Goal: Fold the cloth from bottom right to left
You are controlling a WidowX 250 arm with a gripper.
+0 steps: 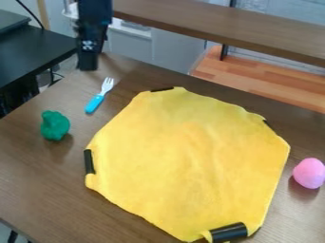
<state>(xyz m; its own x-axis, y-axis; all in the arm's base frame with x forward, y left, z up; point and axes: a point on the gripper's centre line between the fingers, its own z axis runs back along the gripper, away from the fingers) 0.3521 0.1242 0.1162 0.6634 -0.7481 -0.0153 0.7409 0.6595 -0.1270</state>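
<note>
The cloth [190,156] is bright yellow, roughly eight-sided, spread out nearly flat on the brown table — soft wrinkles run across its middle. Dark patches show at several spots along its edge: top, left, upper right and bottom. Down at the bottom right, beside the biggest black piece, a bit of the edge curls up — the rest lies open, unfolded.

On the brown table [32,166], a fork [95,102] with a blue handle and pale tines lies at the left, near a lumpy green object [55,126] (possibly a toy pepper, though I cannot tell). A pink egg-shaped thing [310,173] sits by the right edge of the view. Behind are a black table [32,50] at left and a long brown board [222,28] above a lighter wooden surface [260,80].
</note>
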